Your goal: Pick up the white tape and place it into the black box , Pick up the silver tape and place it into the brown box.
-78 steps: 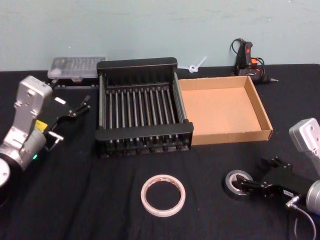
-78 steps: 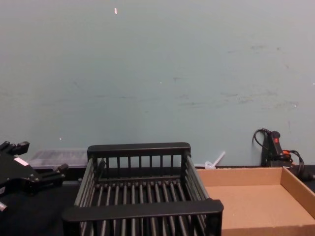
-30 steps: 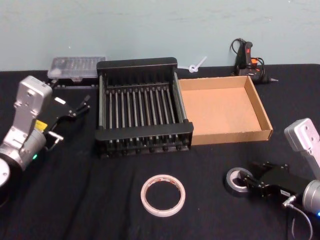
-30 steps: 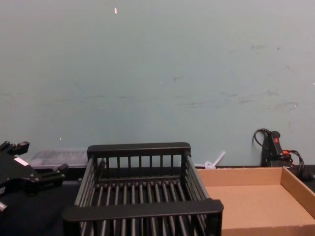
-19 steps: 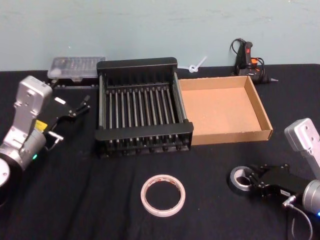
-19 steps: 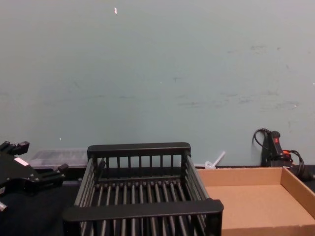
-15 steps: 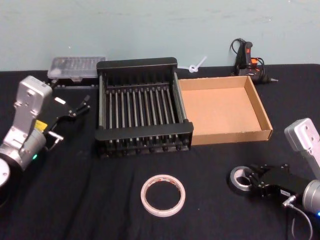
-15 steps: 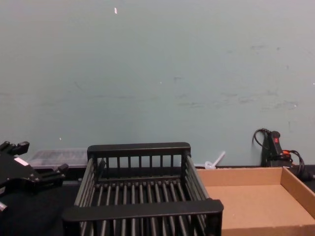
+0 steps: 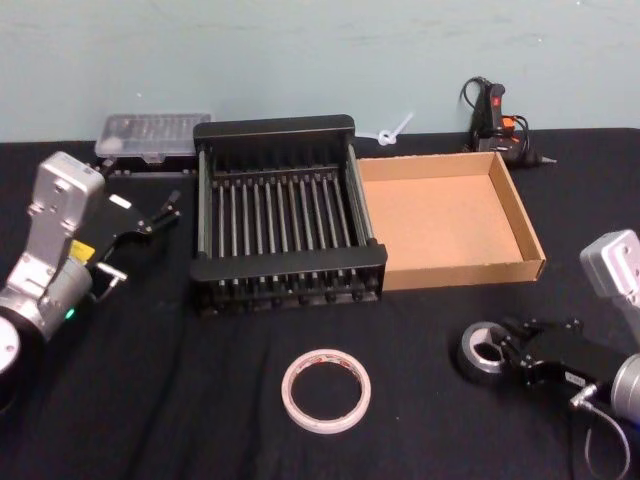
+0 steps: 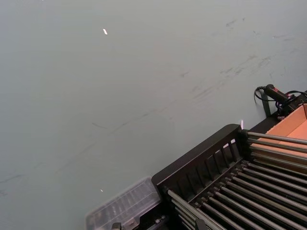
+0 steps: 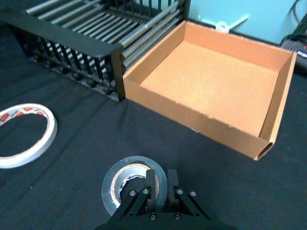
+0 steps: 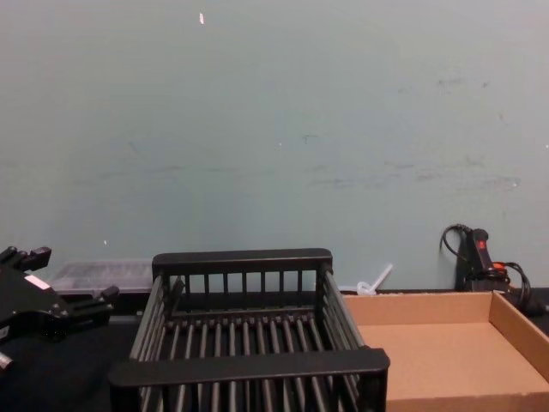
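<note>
Silver tape point(image 11: 133, 184): dull grey roll, pale inner core

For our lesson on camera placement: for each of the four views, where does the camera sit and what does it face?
Head: high, looking down at the black box, brown box, both tapes, both arms.
Chest: low, facing the wall across both boxes; left claw at its edge.
Left wrist: aimed at wall and black box.
Right wrist: over the right claw, shut on the silver tape; white tape beside.
All share the black box.
</note>
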